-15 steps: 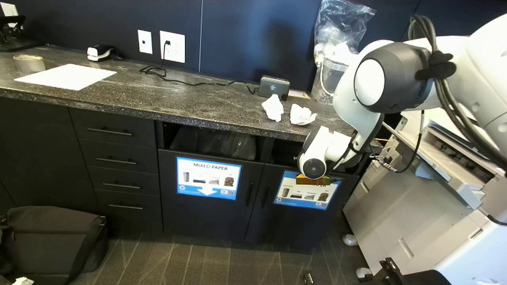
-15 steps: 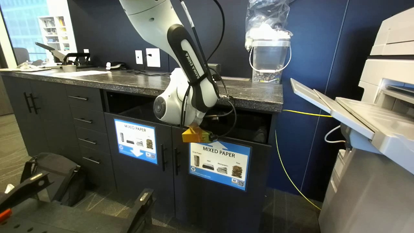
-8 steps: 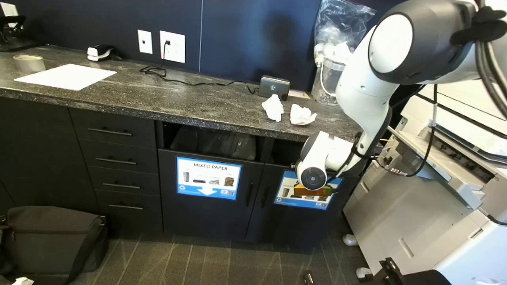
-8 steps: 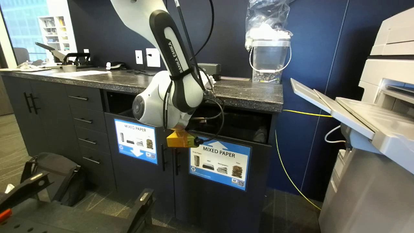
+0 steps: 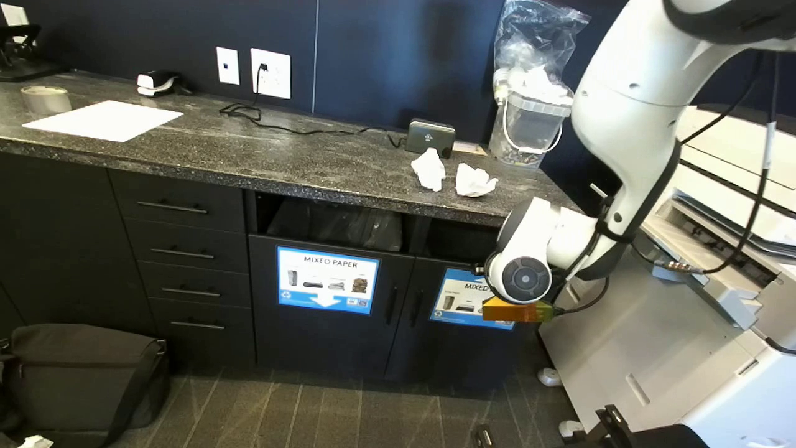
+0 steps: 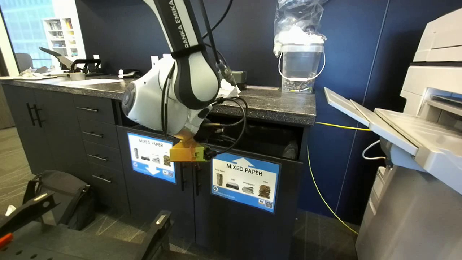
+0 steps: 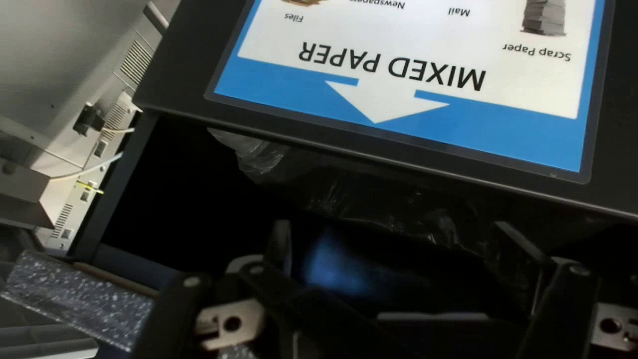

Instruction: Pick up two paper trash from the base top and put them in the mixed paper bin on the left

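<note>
Low in the wrist view the gripper (image 7: pixel 396 240) is standing spread wide, gripping nothing, facing the right bin (image 7: pixel 174 82). Right of centre in an exterior view, one wad (image 5: pixel 428 170) and a second wad (image 5: pixel 475 181) just beside it are lying on the counter (image 5: pixel 292 155). The pickup is probably calling for rising above the counter, straddling a wad from overhead and closing without nudging its neighbour.

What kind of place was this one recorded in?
Most likely an office copy or print area: a bulky grey-white machine that looks like a copier, two MIXED PAPER signs on dark cabinet doors, and a countertop with a flat white sheet.
</note>
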Tool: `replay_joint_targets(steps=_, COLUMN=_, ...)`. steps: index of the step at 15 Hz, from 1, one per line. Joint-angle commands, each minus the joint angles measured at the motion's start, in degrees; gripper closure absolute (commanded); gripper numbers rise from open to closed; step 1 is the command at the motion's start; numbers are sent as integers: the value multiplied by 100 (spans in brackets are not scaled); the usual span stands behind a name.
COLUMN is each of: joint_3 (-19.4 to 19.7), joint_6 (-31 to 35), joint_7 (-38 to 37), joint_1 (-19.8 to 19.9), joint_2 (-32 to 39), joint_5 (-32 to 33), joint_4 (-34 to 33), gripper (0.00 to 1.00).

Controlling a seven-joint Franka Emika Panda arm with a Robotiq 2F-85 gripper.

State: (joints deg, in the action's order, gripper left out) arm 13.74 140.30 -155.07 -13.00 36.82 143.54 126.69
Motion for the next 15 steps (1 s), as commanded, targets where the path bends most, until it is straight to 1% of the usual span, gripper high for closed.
replay_joint_targets(steps=1, joint_3=189, joint_6=1012, joint_7=280, joint_1=66, joint_2=-1385, joint_5=95, joint_4=708, gripper=0)
replay_joint_targets(steps=3, joint_3=325, joint_6=1889, joint_7=446, joint_1=178, joint_2=-1934, joint_5=93, joint_4=722, gripper=0)
replay_joint_targets(steps=4, joint_3=-422, joint_6=2161, joint_7=1034, joint_1=1126, joint_2=-2297, joint_5=-105, joint_4=737, gripper=0)
replay_joint_targets(steps=5, joint_3=-420, joint_6=2597, joint_7=1258, joint_1=1249, joint_2=-2539, joint_5=-313, joint_4=702, gripper=0)
replay_joint_targets(steps=6, joint_3=-480, joint_6=3068, joint_7=1567, joint_1=1467, joint_2=-2739, joint_5=-624, joint_4=630, gripper=0)
replay_joint_targets(steps=7, joint_3=-444, joint_6=3460, joint_7=2040, joint_1=1638, joint_2=-2936, joint_5=-1032, joint_4=609, gripper=0)
replay_joint_targets(steps=8, joint_3=224, joint_6=3922, joint_7=2354, joint_1=1209, joint_2=-3000, joint_5=-1471, joint_4=488, gripper=0)
replay_joint_targets(steps=10, joint_3=663, joint_6=4552, joint_7=3307, joint_1=1276, joint_2=-3139, joint_5=-2512, joint_4=478, gripper=0)
replay_joint_targets(steps=12, joint_3=1071, joint_6=4872, joint_7=3900, joint_1=1172, joint_2=-2896, joint_5=-3431, joint_4=441, gripper=0)
replay_joint_targets(steps=13, joint_3=418, joint_6=4932, joint_7=4329, joint_1=1923, joint_2=-2873, joint_5=-3959, joint_4=545, gripper=0)
replay_joint_targets(steps=14, joint_3=400, joint_6=4966, joint_7=4605, joint_1=1980, joint_2=-2807, joint_5=-4420, joint_4=666, gripper=0)
replay_joint_targets(steps=15, joint_3=259, joint_6=4874, joint_7=4827, joint_1=2050, joint_2=-2696, joint_5=-4892, joint_4=747, gripper=0)
